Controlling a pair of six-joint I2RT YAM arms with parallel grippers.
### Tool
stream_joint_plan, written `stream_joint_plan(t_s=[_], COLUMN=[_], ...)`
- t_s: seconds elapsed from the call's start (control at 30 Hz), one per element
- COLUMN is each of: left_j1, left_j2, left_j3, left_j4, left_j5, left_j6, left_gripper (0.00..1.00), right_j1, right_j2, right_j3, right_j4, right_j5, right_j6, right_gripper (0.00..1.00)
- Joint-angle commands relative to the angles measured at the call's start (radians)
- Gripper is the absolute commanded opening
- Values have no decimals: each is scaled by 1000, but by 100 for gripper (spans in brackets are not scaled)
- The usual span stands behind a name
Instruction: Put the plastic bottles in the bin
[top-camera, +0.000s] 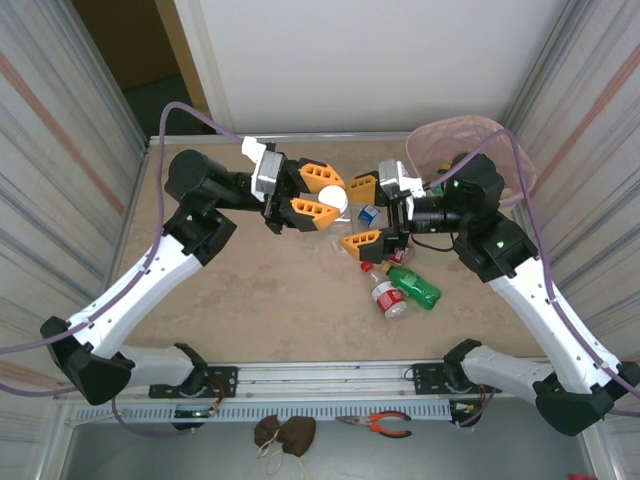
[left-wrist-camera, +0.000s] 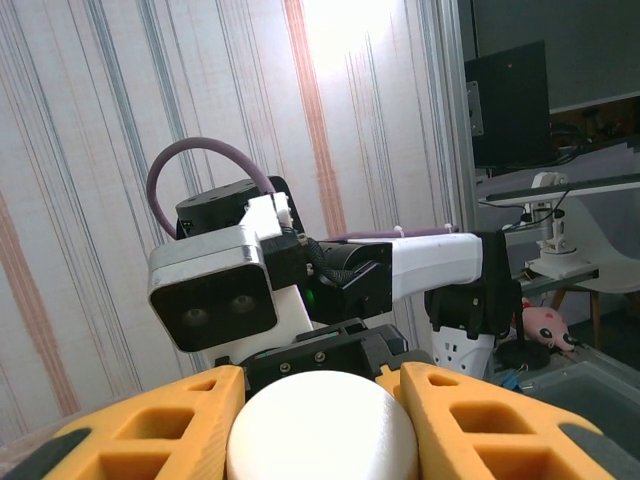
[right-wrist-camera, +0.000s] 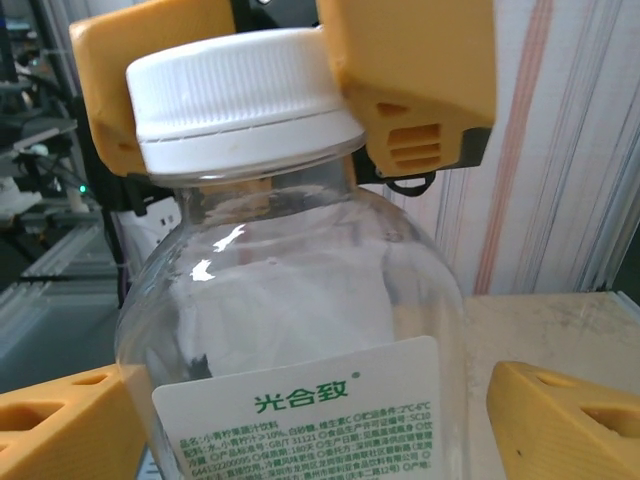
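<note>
clear bottle (right-wrist-camera: 290, 320) hangs in mid-air, white cap (left-wrist-camera: 320, 430) clamped in the left gripper (top-camera: 331, 198). its long axis runs straight down in front of the right gripper (top-camera: 362, 215), whose jaws stand spread either side of the body, not yet closed. bin (top-camera: 450, 126) lies further right, at the far corner, nearest the right arm.

Top view: even, diffuse light, soft faint shadows on table (top-camera: 270, 300). Left wrist: blown-out glare on wall (left-wrist-camera: 350, 40) at top, cap (left-wrist-camera: 320, 430) up close is soft. Right wrist: bottle (right-wrist-camera: 300, 290) sharp, small glints on its shoulder, background blurred, left side dim.
</note>
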Motion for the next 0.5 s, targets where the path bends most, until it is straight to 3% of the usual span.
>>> stream_joint_plan(t_s=[0.0,0.3,0.37,0.47], left_j1=[-11,-14,-14,-14], left_j2=[-33,-23,-23,-31], left_j3=[30,26,24,14], left_j4=[7,14,7,-18], left_j5=[-17,-33,-38,-60], left_j6=[36,49,59,86], left_gripper=[3,9,16,42], right_j1=[13,18,18,16], right_j2=[2,22,21,10], right_j3=[-7,16,17,18], right_j4=[2,2,2,3], right_j5=[-41,-50,-35,5], right_j6=[-29,-24,-25,-21], right_gripper=[78,63,62,61])
